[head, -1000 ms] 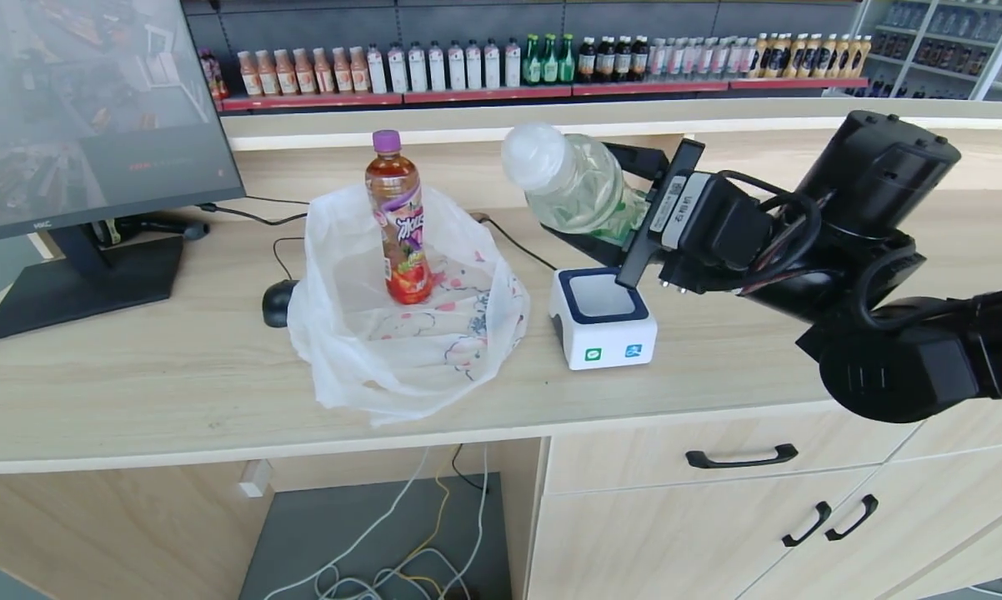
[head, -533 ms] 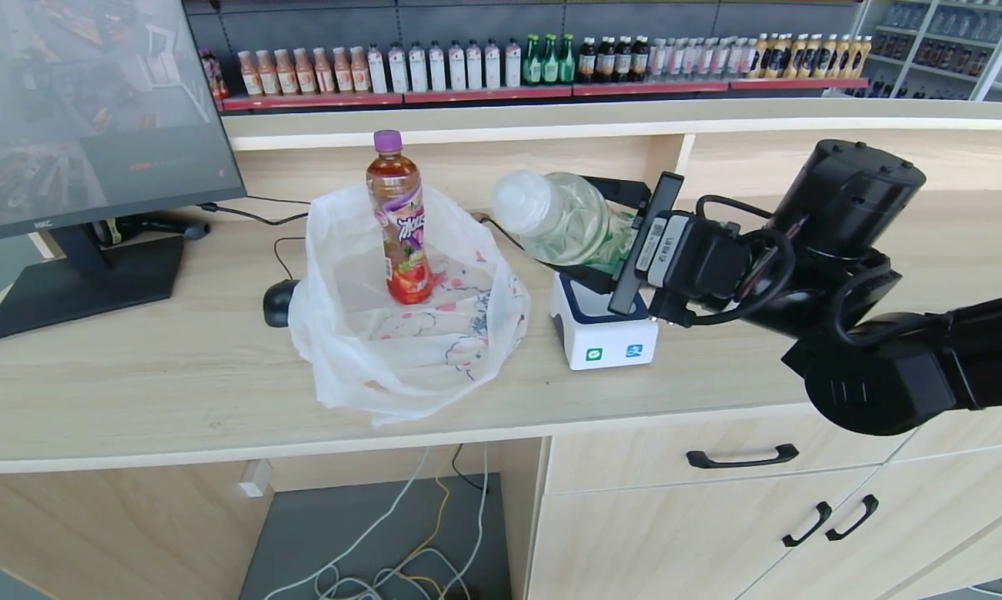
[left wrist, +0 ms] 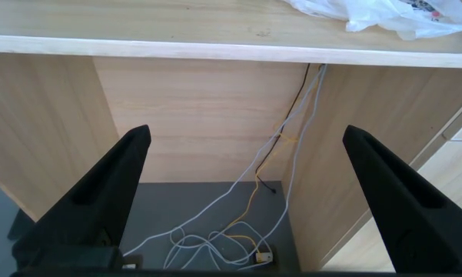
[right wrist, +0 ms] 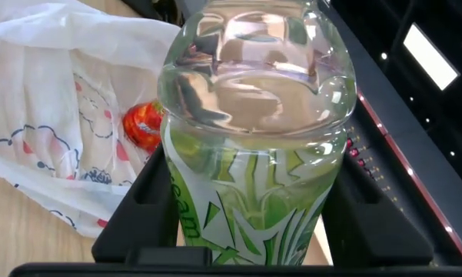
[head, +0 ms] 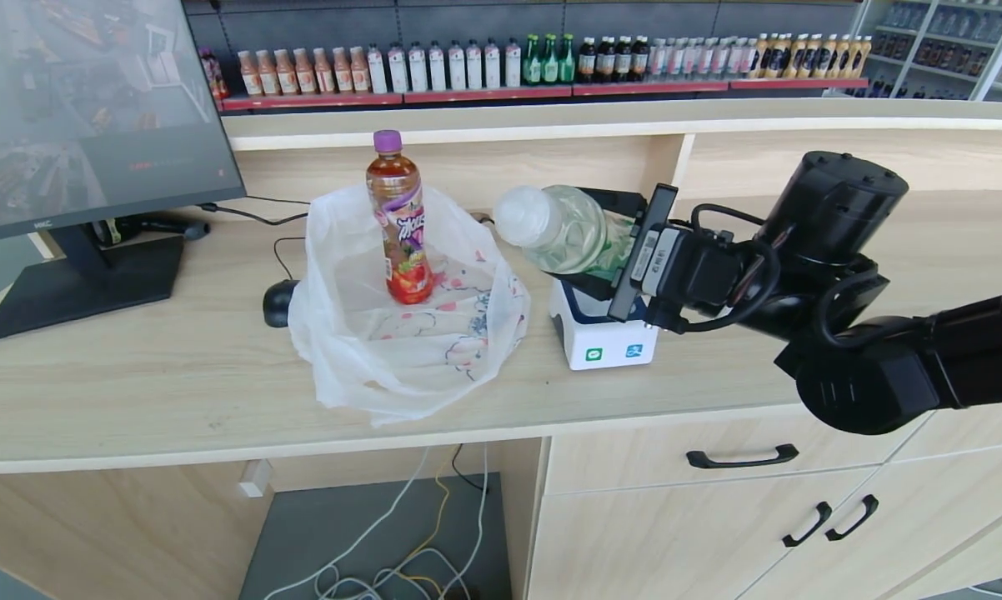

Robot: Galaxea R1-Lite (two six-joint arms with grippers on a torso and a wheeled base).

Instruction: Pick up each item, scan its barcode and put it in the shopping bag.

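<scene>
On the surface (head: 134, 375) the open shopping bag (head: 434, 350) holds 1 upright tea bottle (head: 401, 225), the right jaws clamp a clear bottle (head: 563, 227) sideways just above the scanner (head: 605, 346) beside it, and the left jaws hang apart below the surface edge.

A clear bottle (head: 555, 225) in right tool (head: 591, 243) above white scanner (head: 605, 346), beside shopping bag (head: 359, 333)

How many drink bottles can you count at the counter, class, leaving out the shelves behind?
2. One purple-capped bottle stands upright in the shopping bag; one clear bottle is held on its side by the right gripper above the scanner. The bag might hide more.
</scene>
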